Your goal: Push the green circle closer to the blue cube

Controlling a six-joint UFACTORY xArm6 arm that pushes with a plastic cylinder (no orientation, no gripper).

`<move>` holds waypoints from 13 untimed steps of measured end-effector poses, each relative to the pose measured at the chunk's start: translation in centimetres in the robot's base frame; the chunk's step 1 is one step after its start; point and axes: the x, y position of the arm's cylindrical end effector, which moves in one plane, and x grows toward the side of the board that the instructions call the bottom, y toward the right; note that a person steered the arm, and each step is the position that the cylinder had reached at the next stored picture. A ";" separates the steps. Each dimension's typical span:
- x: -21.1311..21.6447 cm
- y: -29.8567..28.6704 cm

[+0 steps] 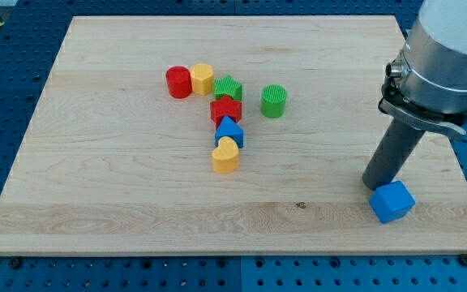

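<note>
One ribbed green circle (273, 100) stands upright, well apart from blue cube (392, 201)

My tip (372, 186) touches the blue cube (392, 202), well apart from the green circle (273, 101)

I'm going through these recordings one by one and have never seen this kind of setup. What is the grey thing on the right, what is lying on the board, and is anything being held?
There is one camera view, looking down at an angle on a wooden board. The grey body at the view's right is a robot arm. It has no grasping end effector, only a dark rod whose lower end, my tip, slides on the board and pushes blocks. Nothing is held.

My tip rests just left of and above the blue cube, very close to it.

Further left stands the green circle, alone. Beside it is a cluster: a red cylinder, a yellow block, a green star, a red star, a blue block and a yellow heart.
</note>
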 end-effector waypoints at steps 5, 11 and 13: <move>-17.4 -13.6; -6.9 -10.3; -8.5 -12.6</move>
